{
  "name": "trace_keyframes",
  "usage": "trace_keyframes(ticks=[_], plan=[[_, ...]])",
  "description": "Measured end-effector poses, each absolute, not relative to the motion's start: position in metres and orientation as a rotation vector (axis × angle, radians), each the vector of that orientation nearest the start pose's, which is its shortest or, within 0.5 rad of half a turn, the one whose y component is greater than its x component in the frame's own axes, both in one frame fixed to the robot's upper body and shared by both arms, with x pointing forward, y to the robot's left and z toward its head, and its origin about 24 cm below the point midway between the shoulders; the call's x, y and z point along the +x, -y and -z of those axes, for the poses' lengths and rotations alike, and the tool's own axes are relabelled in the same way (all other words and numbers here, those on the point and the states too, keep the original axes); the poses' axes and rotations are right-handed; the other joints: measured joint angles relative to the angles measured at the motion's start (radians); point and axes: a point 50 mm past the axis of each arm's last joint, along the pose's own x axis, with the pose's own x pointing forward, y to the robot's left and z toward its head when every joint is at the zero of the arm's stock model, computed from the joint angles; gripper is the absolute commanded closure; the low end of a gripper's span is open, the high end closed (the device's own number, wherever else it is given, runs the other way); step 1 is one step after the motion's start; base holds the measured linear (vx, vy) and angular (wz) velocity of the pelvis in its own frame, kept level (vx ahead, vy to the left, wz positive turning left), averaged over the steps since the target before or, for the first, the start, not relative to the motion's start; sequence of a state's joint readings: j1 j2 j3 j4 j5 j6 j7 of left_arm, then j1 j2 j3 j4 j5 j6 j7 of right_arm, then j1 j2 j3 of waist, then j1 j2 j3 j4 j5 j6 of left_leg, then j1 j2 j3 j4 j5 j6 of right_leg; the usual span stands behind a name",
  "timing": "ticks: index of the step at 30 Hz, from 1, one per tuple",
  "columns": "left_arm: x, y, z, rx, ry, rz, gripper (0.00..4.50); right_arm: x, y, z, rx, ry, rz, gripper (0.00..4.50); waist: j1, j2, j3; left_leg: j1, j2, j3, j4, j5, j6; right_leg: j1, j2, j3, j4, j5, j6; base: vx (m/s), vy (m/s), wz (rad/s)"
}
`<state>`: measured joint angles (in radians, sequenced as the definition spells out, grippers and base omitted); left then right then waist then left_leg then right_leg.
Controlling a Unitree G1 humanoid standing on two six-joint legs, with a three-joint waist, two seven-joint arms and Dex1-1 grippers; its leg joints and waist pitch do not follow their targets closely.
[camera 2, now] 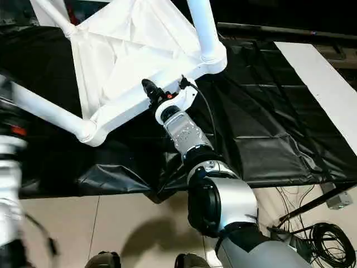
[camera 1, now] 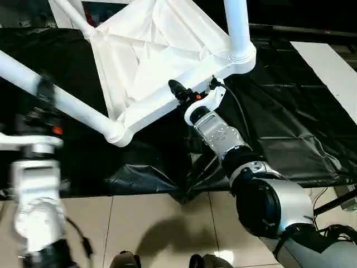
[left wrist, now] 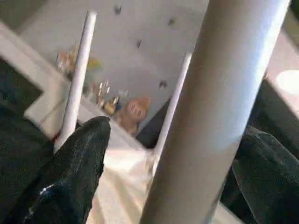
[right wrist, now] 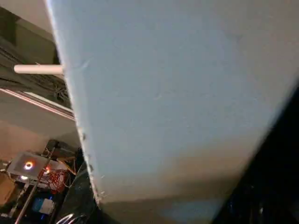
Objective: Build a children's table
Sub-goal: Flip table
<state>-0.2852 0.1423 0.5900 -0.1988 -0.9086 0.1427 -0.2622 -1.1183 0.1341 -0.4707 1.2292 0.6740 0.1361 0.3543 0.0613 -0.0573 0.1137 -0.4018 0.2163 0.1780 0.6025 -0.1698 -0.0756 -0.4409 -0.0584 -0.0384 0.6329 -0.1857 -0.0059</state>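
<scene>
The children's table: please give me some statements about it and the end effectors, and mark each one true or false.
1. The children's table rests with its ribbed underside facing up. True.
2. The right end effector grips the rim of the tabletop. True.
3. The left end effector is shut tight on a leg. False: in the left wrist view its fingers stand apart on either side of the leg.
4. No legs are fitted yet. False: legs already stand in corner sockets, for example the near left one.
5. The table lies on black sheeting. True.
6. The floor under the robot is carpeted. False: it is light tile.
</scene>
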Motion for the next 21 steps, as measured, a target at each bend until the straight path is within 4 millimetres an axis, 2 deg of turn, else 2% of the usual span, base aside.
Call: trace_keyframes(ticks=[6, 10, 12, 17, 19, 21], plan=[[0.255, -0.278, -0.178, -0.710, 0.706, 0.050, 0.28, 0.401, 0.041, -0.126, 0.981, -0.190, -0.464, 2.88, 0.009, 0.000, 0.000, 0.001, 0.000, 0.000, 0.001, 0.001, -0.001, 0.003, -0.001, -0.001, 0.000, 0.000, -0.001, 0.000, 0.000, 0.00], [0.251, -0.289, -0.191, -0.690, 0.759, 0.057, 0.28, 0.405, 0.055, -0.131, 0.931, -0.155, -0.446, 2.88, 0.027, 0.000, 0.000, 0.002, 0.000, 0.000, 0.001, 0.001, -0.005, 0.004, -0.001, -0.001, 0.003, 0.001, -0.001, 0.000, 0.000, 0.00], [0.247, -0.297, -0.199, -0.672, 0.797, 0.051, 0.28, 0.407, 0.061, -0.134, 0.909, -0.138, -0.438, 2.88, 0.030, 0.000, 0.000, 0.002, 0.000, 0.000, 0.001, 0.002, -0.006, 0.003, -0.001, -0.001, 0.005, 0.001, -0.001, 0.000, 0.000, 0.00], [0.229, -0.333, -0.226, -0.624, 0.948, -0.020, 0.28, 0.411, 0.084, -0.139, 0.847, -0.089, -0.396, 2.88, 0.033, -0.001, -0.001, 0.002, 0.000, 0.000, 0.001, 0.005, -0.010, 0.005, -0.002, 0.000, 0.009, 0.001, -0.001, 0.000, 0.000, 0.00], [0.218, -0.355, -0.220, -0.633, 0.970, -0.126, 0.28, 0.412, 0.106, -0.135, 0.838, -0.063, -0.340, 2.88, 0.035, -0.001, -0.001, 0.002, 0.000, 0.001, 0.001, 0.006, -0.010, 0.006, -0.002, 0.001, 0.009, 0.000, -0.001, 0.000, 0.000, 0.00], [0.211, -0.369, -0.214, -0.638, 0.968, -0.196, 0.28, 0.411, 0.120, -0.130, 0.841, -0.052, -0.310, 2.88, 0.036, -0.001, -0.001, 0.001, 0.000, 0.000, 0.002, 0.007, -0.010, 0.007, -0.002, 0.001, 0.011, 0.000, -0.001, 0.000, 0.000, 0.00]])
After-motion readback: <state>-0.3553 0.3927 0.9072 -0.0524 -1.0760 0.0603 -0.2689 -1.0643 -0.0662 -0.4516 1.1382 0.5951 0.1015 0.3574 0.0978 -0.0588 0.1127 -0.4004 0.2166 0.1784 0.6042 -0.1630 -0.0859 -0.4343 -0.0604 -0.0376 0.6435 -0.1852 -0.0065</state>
